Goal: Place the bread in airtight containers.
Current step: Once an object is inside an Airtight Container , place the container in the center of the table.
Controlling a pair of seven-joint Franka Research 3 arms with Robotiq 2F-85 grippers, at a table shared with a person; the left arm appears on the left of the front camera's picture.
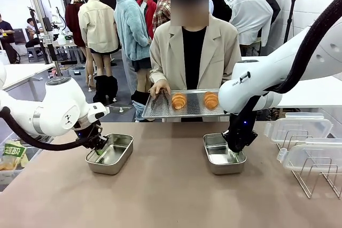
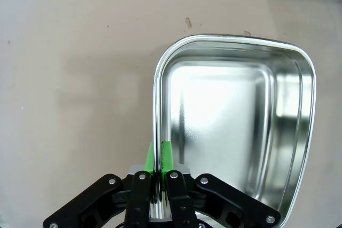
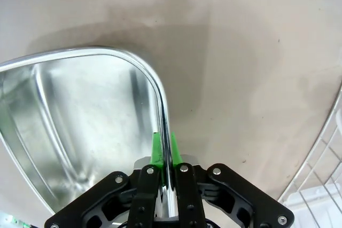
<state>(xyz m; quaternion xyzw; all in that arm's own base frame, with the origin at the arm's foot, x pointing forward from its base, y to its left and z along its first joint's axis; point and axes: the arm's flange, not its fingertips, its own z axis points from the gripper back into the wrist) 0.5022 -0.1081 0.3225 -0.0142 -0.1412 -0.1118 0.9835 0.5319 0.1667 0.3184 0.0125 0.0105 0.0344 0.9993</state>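
Two shiny steel airtight containers stand open and empty on the brown table: the left container point(image 1: 111, 154) point(image 2: 235, 126) and the right container point(image 1: 222, 154) point(image 3: 75, 126). My left gripper point(image 1: 99, 148) point(image 2: 158, 153) is shut on the left container's wall, one green pad on each side. My right gripper point(image 1: 235, 148) point(image 3: 165, 150) is shut the same way on the right container's wall. Two golden croissant-like breads point(image 1: 179, 100) point(image 1: 211, 100) lie on a flat steel tray point(image 1: 160, 108) that a person holds at the far edge.
Clear white-rimmed lids point(image 1: 299, 129) point(image 1: 312, 156) lie at the right of the table by a wire rack point(image 1: 315, 177) point(image 3: 320, 169). The person's hand point(image 1: 159, 89) rests on the tray's left end. A snack bag point(image 1: 13, 156) sits off the left edge.
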